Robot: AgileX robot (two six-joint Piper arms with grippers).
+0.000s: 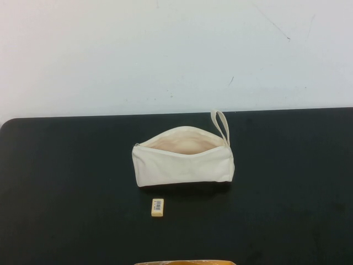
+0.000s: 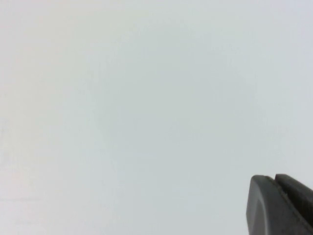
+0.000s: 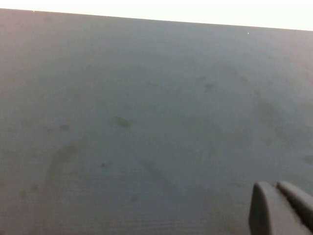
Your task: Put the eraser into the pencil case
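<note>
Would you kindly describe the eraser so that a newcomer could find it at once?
On the black table, find the cream pencil case lying open-topped near the middle. The eraser lies just in front of it, toward the robot, apart from it: a tiny pale yellow block with a white barcode label. The left gripper and the right gripper show in the wrist views only, both shut, neither near it.
</note>
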